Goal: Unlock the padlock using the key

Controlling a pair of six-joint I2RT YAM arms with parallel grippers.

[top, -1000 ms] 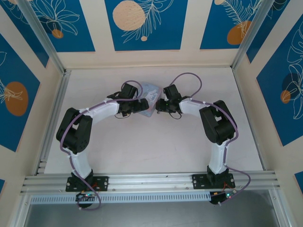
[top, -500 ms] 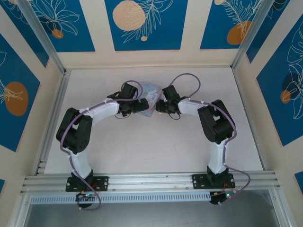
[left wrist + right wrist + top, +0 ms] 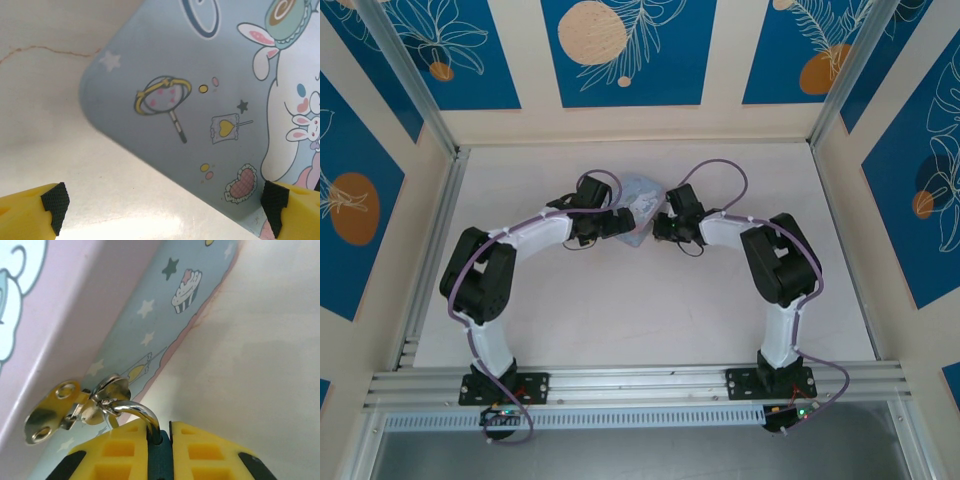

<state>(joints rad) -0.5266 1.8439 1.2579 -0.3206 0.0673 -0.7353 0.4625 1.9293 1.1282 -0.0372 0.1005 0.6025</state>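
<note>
The right gripper point(image 3: 159, 435) is pinched tight on the padlock point(image 3: 159, 456). Its shackle point(image 3: 142, 412) hooks through the hasp point(image 3: 75, 407) at 10 o'clock on the cartoon box point(image 3: 150, 315). The left gripper point(image 3: 165, 206) gapes wide, holding nothing, with the box ahead at 1 o'clock.

The padlock point(image 3: 159, 460) has a matt dark body and a polished, bright metal shackle, beside a glossy brass-coloured metal hasp point(image 3: 50, 415). The cartoon-printed box point(image 3: 165, 125) looks smooth with a soft sheen, and the white table point(image 3: 45, 135) is smooth and faintly glossy. The fingers point(image 3: 120, 452) of the right gripper point(image 3: 159, 432) are matt yellow plastic.
</note>
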